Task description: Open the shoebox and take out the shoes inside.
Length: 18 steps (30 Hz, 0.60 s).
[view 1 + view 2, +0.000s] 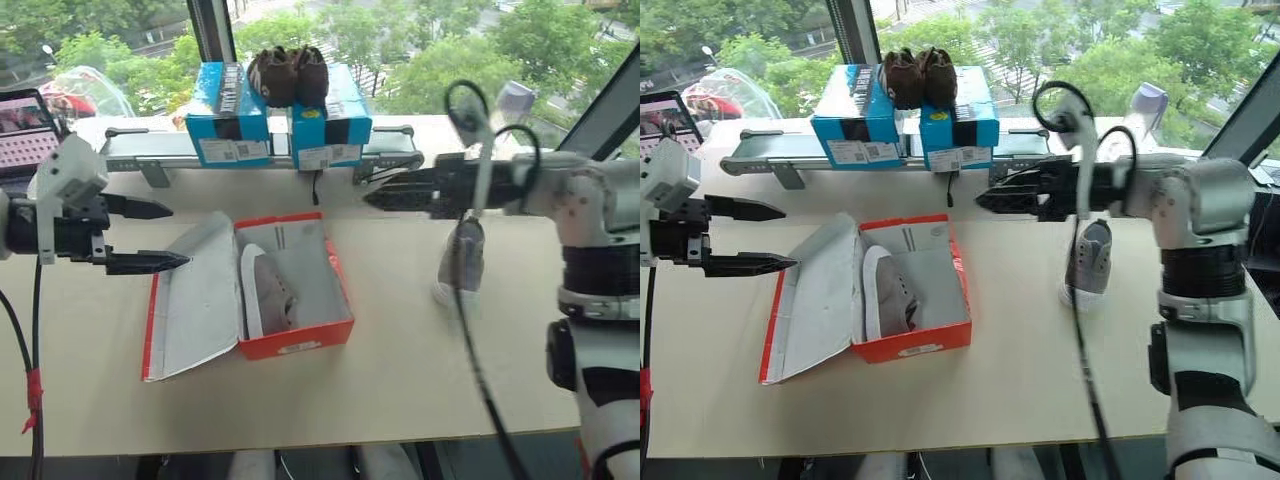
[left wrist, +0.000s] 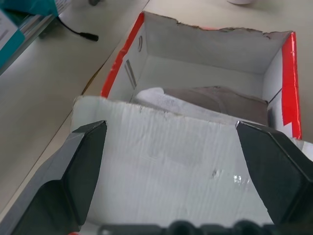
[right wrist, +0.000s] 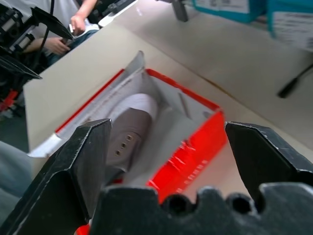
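The shoebox (image 1: 296, 290) lies open near the middle of the tabletop (image 1: 420, 360), its red walls framing a white inside and its lid (image 1: 195, 300) folded flat out on the robot's left side, white face up. One of the shoes (image 1: 268, 290), grey-mauve with a white sole, rests on its side in the box against the wall next to the lid. The other shoe (image 1: 1090, 258) stands outside the box on the tabletop to the robot's right, well apart from the box, partly crossed by a black cable.

The left pincer (image 1: 150, 236) hangs above the tabletop just left of the lid, its two black fingers spread wide apart and empty, tips aimed toward the box; in the left wrist view the lid and the boxed shoe show between its fingers (image 2: 78, 171). The right pincer (image 1: 1005, 197) is held above the tabletop, to the right of the box and pointing to the robot's left, fingers apart with nothing between them; the right wrist view looks down between its fingers (image 3: 85, 161) at the open box and the shoe inside.

Along the window side of the tabletop stand two blue boxes (image 1: 275, 115) side by side on a grey rail (image 1: 150, 150), with a dark brown pair of shoes (image 1: 288, 72) on top of them. A person's hand (image 3: 78, 22) shows past the far end of the tabletop in the right wrist view
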Tool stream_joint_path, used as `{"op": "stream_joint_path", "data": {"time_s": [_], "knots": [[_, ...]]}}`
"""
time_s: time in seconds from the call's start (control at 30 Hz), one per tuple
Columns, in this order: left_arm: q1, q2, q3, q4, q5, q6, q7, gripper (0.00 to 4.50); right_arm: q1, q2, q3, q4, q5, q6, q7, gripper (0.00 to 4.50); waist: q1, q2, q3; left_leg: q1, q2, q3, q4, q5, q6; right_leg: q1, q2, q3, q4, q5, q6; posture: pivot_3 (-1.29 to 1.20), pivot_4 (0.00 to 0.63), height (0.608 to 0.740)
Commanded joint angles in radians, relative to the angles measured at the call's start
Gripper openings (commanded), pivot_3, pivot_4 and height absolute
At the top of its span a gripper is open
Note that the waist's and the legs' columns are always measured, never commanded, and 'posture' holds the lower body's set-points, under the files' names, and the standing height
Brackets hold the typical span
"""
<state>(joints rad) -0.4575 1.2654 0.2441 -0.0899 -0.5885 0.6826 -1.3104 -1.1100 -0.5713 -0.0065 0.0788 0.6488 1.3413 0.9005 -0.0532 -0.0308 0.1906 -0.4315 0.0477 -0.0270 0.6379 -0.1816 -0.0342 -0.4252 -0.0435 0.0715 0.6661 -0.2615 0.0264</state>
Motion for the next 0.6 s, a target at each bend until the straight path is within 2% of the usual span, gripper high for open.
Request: {"op": "stream_joint_path", "data": {"time_s": [0.03, 0.1, 0.3, 0.43, 0.6], "knots": [[0.022, 0.028, 0.085, -0.021, -0.001, 0.012, 0.018, 4.50, -0.038, 0.113, -0.024, -0.077, 0.083, 0.187, -0.069, 4.43, 0.008, 0.000, 0.000, 0.000, 0.000, 0.000, 0.000, 0.000, 0.000, 0.000, 0.000, 0.000, 0.000, 0.000, 0.000, 0.00, 0.150, 0.740], [0.051, 0.025, 0.111, -0.046, -0.010, 0.025, 0.022, 4.50, -0.032, 0.178, -0.041, -0.083, 0.125, 0.262, -0.111, 4.43, 0.009, 0.000, 0.000, 0.000, 0.000, 0.000, 0.000, 0.000, 0.000, 0.000, 0.000, 0.000, 0.001, 0.000, 0.000, 0.00, 0.150, 0.740], [0.120, 0.003, 0.173, -0.110, -0.035, 0.062, 0.051, 4.50, 0.043, 0.241, 0.025, -0.103, 0.192, 0.273, -0.209, 4.43, 0.013, -0.001, -0.001, 0.000, 0.000, 0.000, 0.000, 0.000, 0.000, 0.001, 0.000, -0.001, 0.000, 0.000, 0.000, 0.00, 0.150, 0.740], [0.138, -0.008, 0.175, -0.124, -0.034, 0.061, 0.065, 4.50, 0.034, 0.317, 0.053, -0.026, 0.125, 0.232, -0.249, 4.43, 0.002, -0.001, -0.001, 0.002, 0.001, 0.000, 0.000, 0.000, 0.000, 0.000, 0.000, 0.000, 0.003, 0.000, -0.001, 0.00, 0.150, 0.740], [0.134, -0.008, 0.172, -0.132, -0.048, 0.065, 0.081, 4.50, 0.029, 0.343, 0.115, 0.064, 0.059, 0.135, -0.250, 4.43, -0.007, -0.001, -0.001, 0.001, 0.000, 0.000, 0.000, 0.000, 0.000, 0.000, 0.000, 0.000, 0.003, 0.000, -0.001, 0.00, 0.150, 0.740]]}}
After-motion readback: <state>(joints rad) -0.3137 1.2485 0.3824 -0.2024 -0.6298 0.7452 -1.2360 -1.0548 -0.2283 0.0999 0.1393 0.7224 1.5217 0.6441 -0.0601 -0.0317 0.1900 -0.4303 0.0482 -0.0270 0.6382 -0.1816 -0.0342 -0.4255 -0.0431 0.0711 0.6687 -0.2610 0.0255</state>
